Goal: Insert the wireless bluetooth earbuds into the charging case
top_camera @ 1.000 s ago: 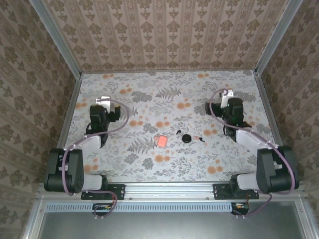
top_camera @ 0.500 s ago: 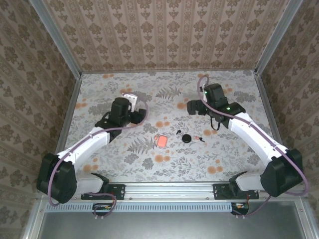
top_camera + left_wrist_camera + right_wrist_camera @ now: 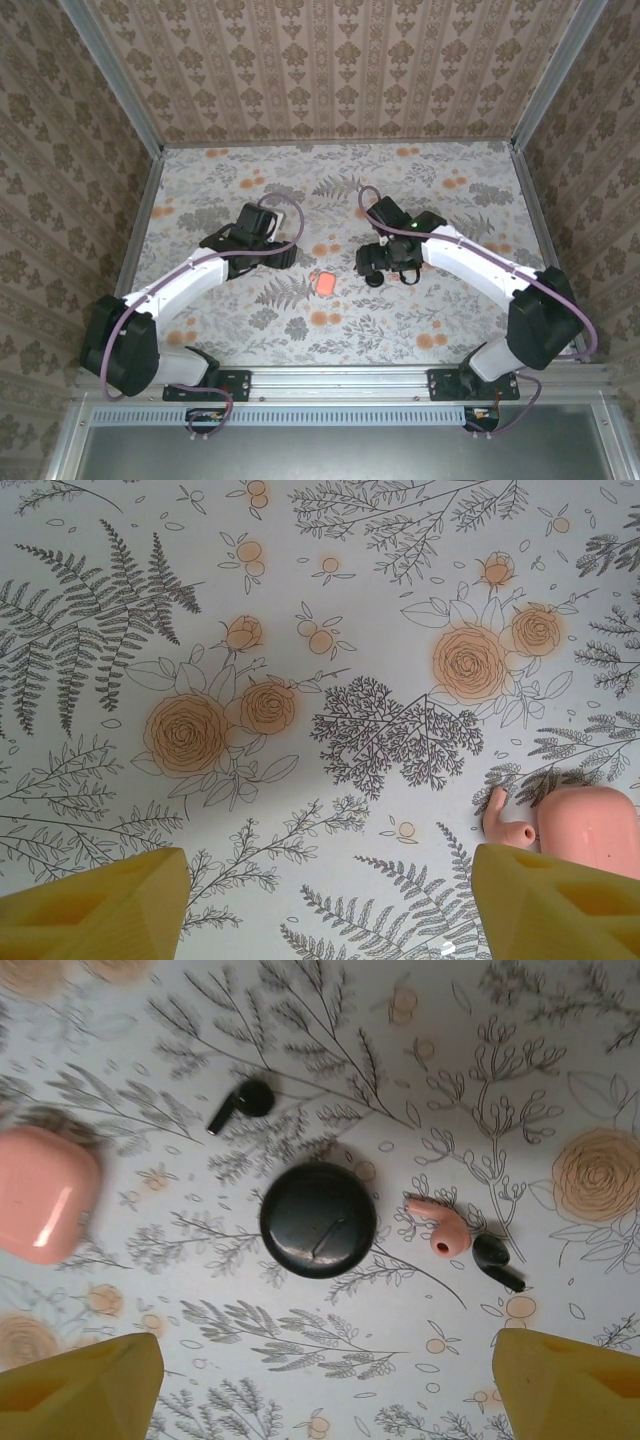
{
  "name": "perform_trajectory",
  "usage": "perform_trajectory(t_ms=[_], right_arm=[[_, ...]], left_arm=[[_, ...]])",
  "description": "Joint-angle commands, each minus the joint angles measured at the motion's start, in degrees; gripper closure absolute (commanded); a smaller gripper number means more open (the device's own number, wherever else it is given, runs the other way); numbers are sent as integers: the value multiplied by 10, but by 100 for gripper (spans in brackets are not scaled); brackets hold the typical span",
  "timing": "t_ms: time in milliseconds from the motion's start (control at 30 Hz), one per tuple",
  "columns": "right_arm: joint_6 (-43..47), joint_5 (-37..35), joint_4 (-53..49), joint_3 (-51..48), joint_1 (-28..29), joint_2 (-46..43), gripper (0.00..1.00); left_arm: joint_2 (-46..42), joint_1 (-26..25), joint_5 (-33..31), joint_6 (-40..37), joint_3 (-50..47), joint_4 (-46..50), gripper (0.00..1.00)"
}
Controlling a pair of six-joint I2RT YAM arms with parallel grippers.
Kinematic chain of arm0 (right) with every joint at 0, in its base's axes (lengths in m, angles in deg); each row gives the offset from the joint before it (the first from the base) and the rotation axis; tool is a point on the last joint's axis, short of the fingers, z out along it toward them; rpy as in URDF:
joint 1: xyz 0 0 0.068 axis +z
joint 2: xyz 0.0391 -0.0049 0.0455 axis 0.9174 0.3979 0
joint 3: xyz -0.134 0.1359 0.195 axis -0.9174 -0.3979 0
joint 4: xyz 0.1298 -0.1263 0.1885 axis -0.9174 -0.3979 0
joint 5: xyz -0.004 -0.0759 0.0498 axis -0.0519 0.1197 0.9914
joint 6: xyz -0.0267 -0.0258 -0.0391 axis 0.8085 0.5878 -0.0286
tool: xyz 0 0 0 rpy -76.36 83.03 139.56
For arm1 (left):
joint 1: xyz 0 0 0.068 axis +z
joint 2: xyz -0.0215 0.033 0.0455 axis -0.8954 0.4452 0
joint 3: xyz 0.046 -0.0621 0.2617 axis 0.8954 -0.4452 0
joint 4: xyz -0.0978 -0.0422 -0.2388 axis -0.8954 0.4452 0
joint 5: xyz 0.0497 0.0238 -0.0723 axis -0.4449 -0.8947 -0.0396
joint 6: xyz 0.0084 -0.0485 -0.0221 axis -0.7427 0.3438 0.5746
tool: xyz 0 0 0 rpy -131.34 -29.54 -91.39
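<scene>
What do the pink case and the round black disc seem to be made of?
The charging case looks like glossy hard plastic: a bright streak of light lies on it. The round black disc seems smooth plastic or rubber, with a duller sheen.

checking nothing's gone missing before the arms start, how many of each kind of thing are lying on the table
black earbuds: 2
round black disc: 1
pink charging case: 1
small pink earbud-shaped pieces, one beside the disc, one next to the case: 2
total: 6
</scene>
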State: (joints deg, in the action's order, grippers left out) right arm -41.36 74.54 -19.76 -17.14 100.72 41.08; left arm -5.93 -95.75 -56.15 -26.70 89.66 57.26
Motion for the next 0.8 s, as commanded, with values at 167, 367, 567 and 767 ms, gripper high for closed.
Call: perform_trajectory(t_ms=[167,367,567,767], right_arm=[[-5,16,-15,29,-7,71,24],[-3,32,-2,39,-15,116,29],[-5,41,14,40,-21,140,30],[-7,60,38,35,-23,147,34]], left_arm=[[12,-1,4,13,-2,8,25],[13,1,4,15,-4,7,25],[18,1,4,15,-1,5,26],[24,1,4,15,1,4,26]])
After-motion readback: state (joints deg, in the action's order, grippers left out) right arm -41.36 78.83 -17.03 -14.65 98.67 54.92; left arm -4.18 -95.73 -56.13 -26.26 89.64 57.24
